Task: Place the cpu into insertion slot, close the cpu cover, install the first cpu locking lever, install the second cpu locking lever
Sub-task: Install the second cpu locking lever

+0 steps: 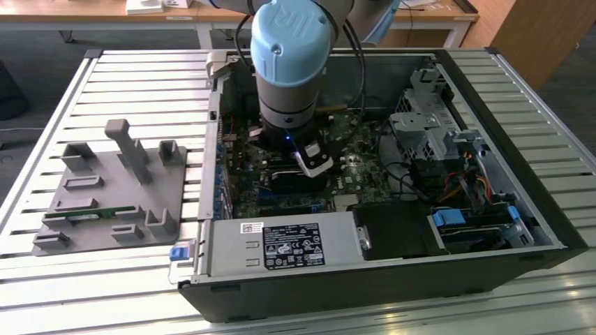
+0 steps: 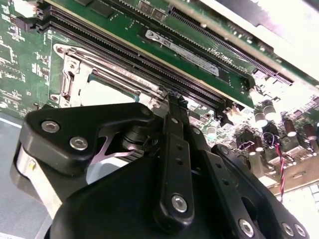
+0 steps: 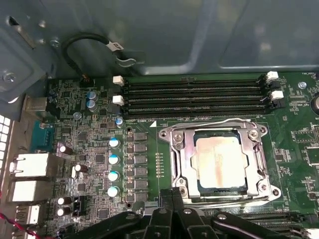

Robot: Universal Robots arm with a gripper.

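The cpu (image 3: 221, 163) sits seated in the insertion slot (image 3: 187, 164), with the cpu cover (image 3: 219, 130) closed flat over it. The gripper (image 3: 172, 195) hovers just beside the slot's edge, jaws closed together, holding nothing.

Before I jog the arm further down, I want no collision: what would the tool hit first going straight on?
Probably the cpu cover, closed over the cpu in the insertion slot. The tool points down at its near rim, though depth is unclear.
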